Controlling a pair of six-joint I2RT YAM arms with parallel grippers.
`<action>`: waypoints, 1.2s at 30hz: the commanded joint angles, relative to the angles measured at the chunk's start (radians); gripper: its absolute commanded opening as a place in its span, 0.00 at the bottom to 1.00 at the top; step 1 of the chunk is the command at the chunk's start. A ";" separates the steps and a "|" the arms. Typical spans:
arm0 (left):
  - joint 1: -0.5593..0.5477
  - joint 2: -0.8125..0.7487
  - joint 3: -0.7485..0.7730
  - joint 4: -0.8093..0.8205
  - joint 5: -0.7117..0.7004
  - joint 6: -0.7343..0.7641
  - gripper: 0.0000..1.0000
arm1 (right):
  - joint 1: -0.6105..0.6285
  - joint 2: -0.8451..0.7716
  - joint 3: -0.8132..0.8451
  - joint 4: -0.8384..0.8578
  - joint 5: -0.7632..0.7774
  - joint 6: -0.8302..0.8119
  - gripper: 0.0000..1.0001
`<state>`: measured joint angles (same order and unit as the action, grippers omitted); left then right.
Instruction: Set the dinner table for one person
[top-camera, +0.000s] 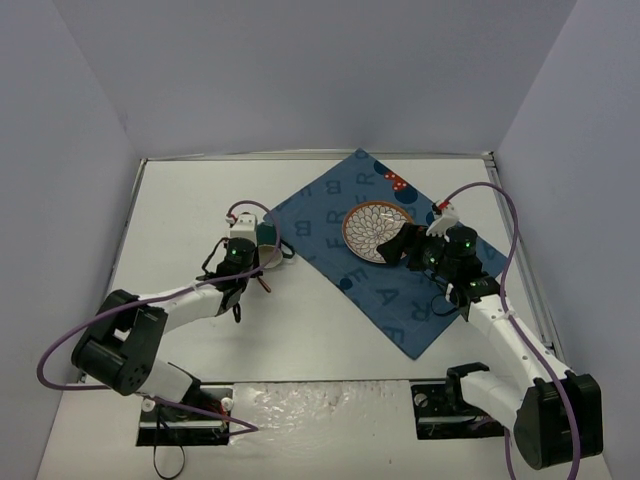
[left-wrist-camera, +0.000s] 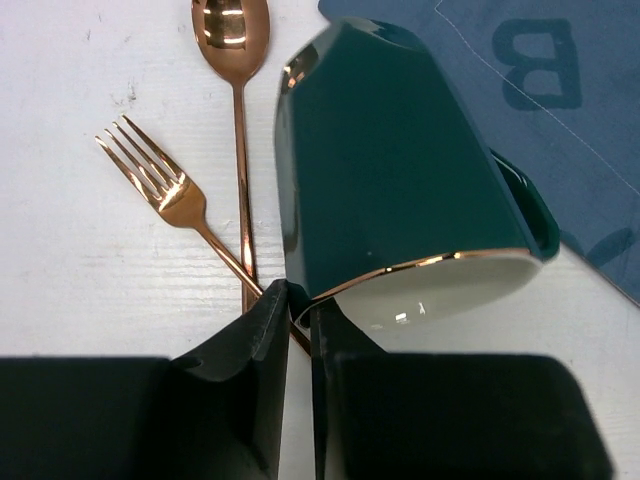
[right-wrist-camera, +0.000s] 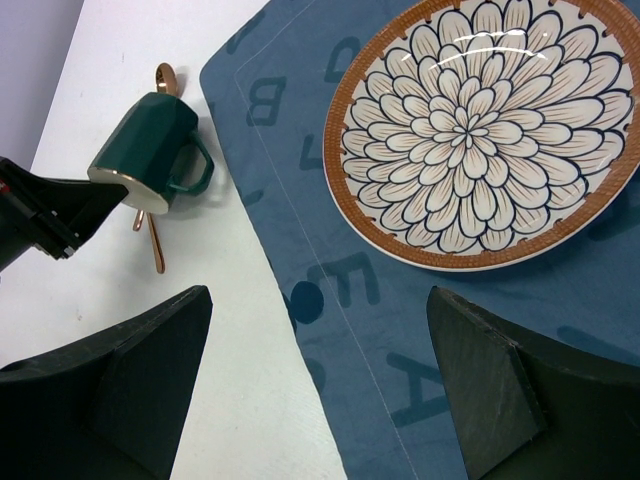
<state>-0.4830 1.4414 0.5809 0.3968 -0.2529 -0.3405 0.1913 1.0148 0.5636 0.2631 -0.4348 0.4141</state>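
A dark green mug (left-wrist-camera: 400, 170) with a gold rim is tilted on its side, and my left gripper (left-wrist-camera: 298, 300) is shut on its rim. It is next to the blue letter mat's left edge (top-camera: 390, 275) on the white dinner table (top-camera: 200, 330). A copper fork (left-wrist-camera: 165, 185) and spoon (left-wrist-camera: 235, 60) lie on the table under and beside the mug. A flower-patterned plate (right-wrist-camera: 480, 130) with a brown rim sits on the mat. My right gripper (right-wrist-camera: 320, 310) is open and empty, over the mat at the plate's right edge. The mug (right-wrist-camera: 150, 150) also shows in the right wrist view.
White walls enclose the table on three sides. A thin metal strip (top-camera: 525, 260) runs along the table's right edge. The mat lies diagonally, with a red dotted patch (top-camera: 397, 182) near its far corner.
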 joint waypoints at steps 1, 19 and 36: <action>-0.002 -0.070 0.095 0.023 0.019 0.001 0.00 | 0.006 -0.025 0.010 0.035 -0.022 -0.018 0.86; 0.000 -0.094 0.664 -0.805 0.164 -0.022 0.00 | 0.311 0.065 0.220 -0.081 0.155 -0.250 0.83; -0.002 -0.064 0.778 -1.015 0.305 -0.080 0.00 | 0.694 0.375 0.498 -0.145 0.347 -0.462 0.70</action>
<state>-0.4835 1.4055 1.2573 -0.6542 0.0117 -0.3817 0.8341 1.3484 0.9847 0.0852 -0.1670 0.0042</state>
